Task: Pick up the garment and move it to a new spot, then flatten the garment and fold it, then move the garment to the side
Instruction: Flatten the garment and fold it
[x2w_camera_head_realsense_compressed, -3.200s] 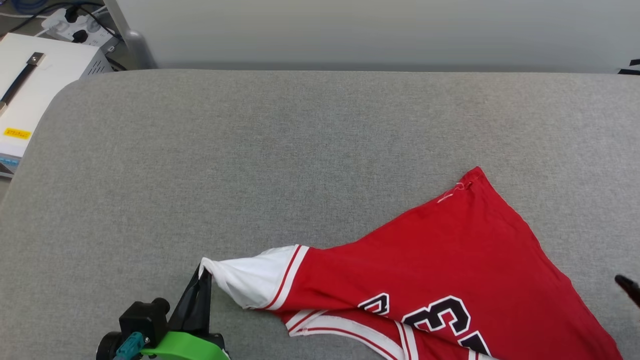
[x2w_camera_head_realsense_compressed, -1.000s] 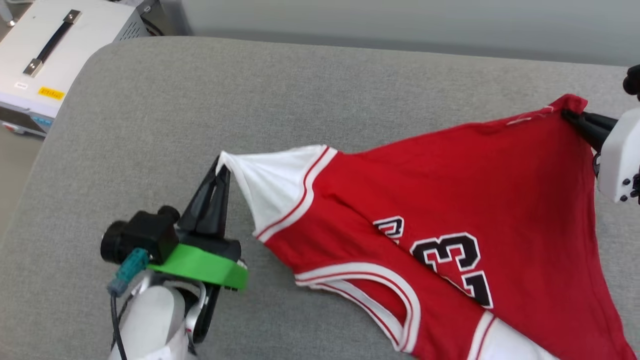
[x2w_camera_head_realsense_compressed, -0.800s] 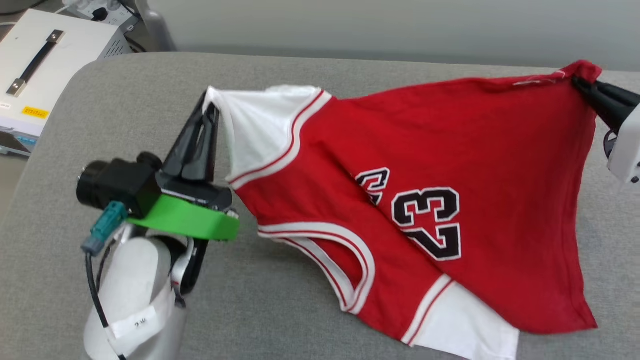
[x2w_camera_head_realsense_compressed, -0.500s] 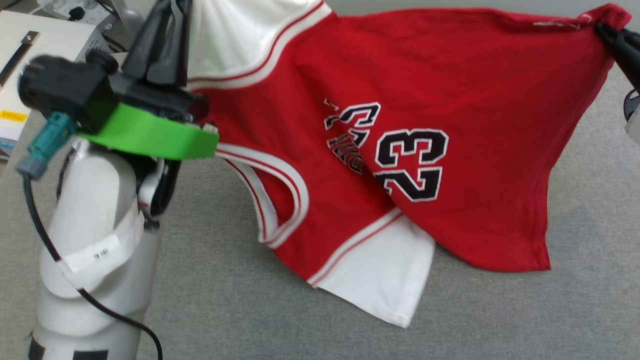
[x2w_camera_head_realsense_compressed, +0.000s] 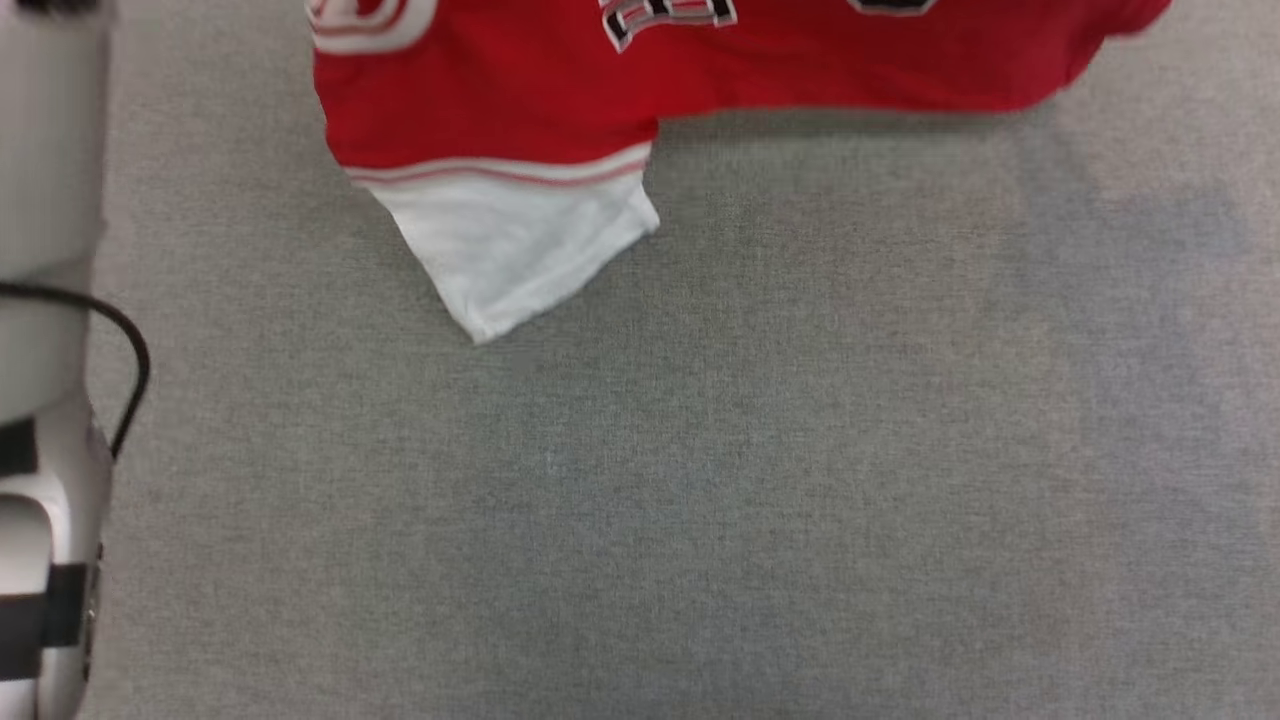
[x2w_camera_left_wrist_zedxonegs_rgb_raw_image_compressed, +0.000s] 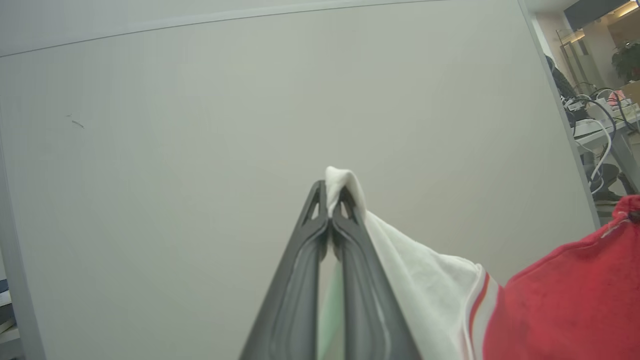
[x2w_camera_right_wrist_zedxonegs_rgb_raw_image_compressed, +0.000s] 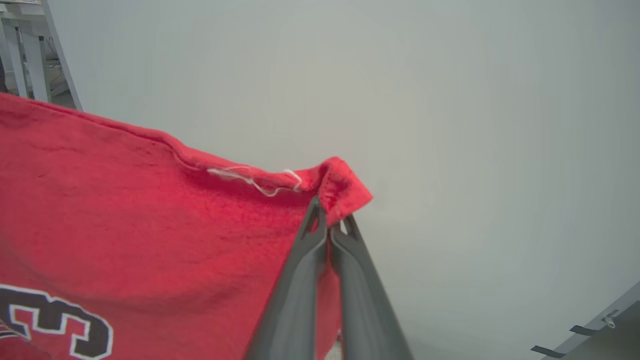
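- The left gripper (x2w_camera_left_wrist_zedxonegs_rgb_raw_image_compressed: 330, 201) is clamped shut on the tip of a white sleeve of the garment (x2w_camera_left_wrist_zedxonegs_rgb_raw_image_compressed: 550, 310), at the centre of the left wrist view. The cloth drapes off toward the lower right of that frame.
- The right gripper (x2w_camera_right_wrist_zedxonegs_rgb_raw_image_compressed: 331, 215) is pinched closed on a folded red corner of the garment (x2w_camera_right_wrist_zedxonegs_rgb_raw_image_compressed: 150, 210), at the centre of the right wrist view. A loose white thread (x2w_camera_right_wrist_zedxonegs_rgb_raw_image_compressed: 255, 182) lies along the hem just left of the fingertips.
- In the head view the garment (x2w_camera_head_realsense_compressed: 520, 90) hangs across the top edge, clear of the grey padded surface (x2w_camera_head_realsense_compressed: 700, 480). One white sleeve (x2w_camera_head_realsense_compressed: 510, 250) dangles lowest, at upper left of centre.
- A pale forearm (x2w_camera_head_realsense_compressed: 45, 200) with one black cable (x2w_camera_head_realsense_compressed: 130, 360) runs down the left edge of the head view.
- A plain pale wall (x2w_camera_left_wrist_zedxonegs_rgb_raw_image_compressed: 200, 150) stands behind the left gripper. A desk with cables (x2w_camera_left_wrist_zedxonegs_rgb_raw_image_compressed: 595, 130) sits at the right edge.
- Pale table legs (x2w_camera_right_wrist_zedxonegs_rgb_raw_image_compressed: 30, 55) show at the upper left of the right wrist view.
- Count: one garment, two grippers, two white sleeves, one thread.
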